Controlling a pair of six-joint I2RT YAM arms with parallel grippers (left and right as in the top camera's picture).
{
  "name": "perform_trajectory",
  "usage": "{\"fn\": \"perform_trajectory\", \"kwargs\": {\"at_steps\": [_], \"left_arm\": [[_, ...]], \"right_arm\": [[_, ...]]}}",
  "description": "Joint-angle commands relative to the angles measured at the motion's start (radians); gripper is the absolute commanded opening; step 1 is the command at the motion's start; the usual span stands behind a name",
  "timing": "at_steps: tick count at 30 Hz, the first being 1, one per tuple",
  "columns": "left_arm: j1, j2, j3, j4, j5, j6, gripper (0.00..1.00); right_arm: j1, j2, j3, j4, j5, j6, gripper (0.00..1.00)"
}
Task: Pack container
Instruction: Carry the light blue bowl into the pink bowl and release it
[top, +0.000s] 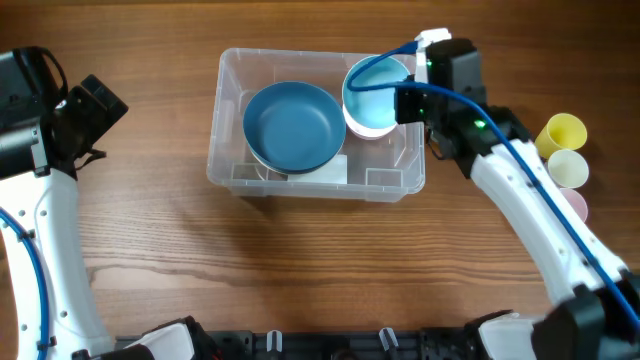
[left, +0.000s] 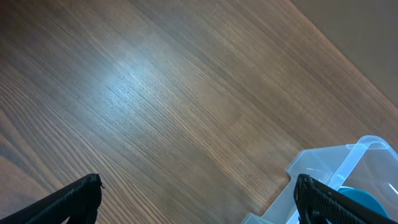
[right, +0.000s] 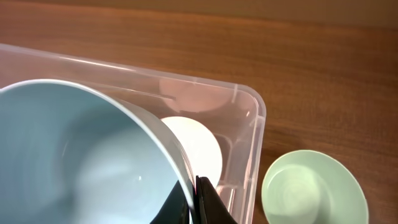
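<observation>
right claw (right: 196, 202) pinching bowl (right: 74, 155), over container (right: 249, 99) corner

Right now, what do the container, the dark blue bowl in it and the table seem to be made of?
The container: clear, glossy plastic; the wood grain shows through its walls. The dark blue bowl: smooth with a soft sheen, likely plastic or melamine, though glazed ceramic is possible. The table: wood or wood-look laminate, low sheen, with visible grain.
</observation>
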Motion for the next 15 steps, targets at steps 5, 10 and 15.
{"fn": "perform_trajectory", "kwargs": {"at_steps": [5, 10, 15], "left_arm": [[0.005, -0.008, 0.013, 0.000, 0.001, -0.009, 1.00], [0.005, -0.008, 0.013, 0.000, 0.001, -0.009, 1.00], [0.005, -0.008, 0.013, 0.000, 0.001, -0.009, 1.00]], "right_arm": [[0.002, 0.116, 0.031, 0.076, 0.039, 0.007, 0.05], [0.002, 0.153, 0.031, 0.096, 0.039, 0.012, 0.05], [0.002, 0.159, 0.030, 0.119, 0.007, 0.011, 0.53]]}}
